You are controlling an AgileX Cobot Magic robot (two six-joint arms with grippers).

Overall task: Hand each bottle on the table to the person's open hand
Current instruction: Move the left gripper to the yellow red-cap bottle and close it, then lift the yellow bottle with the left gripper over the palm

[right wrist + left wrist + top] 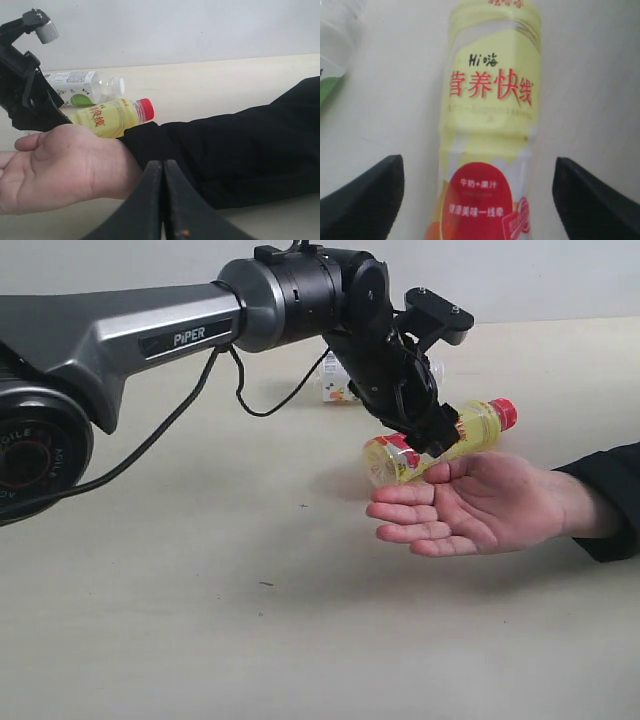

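Note:
The yellow bottle with a red cap lies tilted at the far edge of the person's open hand; whether it rests on the hand I cannot tell. My left gripper is open, its black fingers standing well clear of the yellow bottle on both sides. The right wrist view shows the yellow bottle behind the hand. A whitish bottle with a green-marked label lies on the table behind it. My right gripper is shut and empty.
The person's black sleeve stretches across the table on the right. A whitish bottle shows partly behind the left arm, whose cable hangs below it. Another view catches a whitish bottle beside the yellow one.

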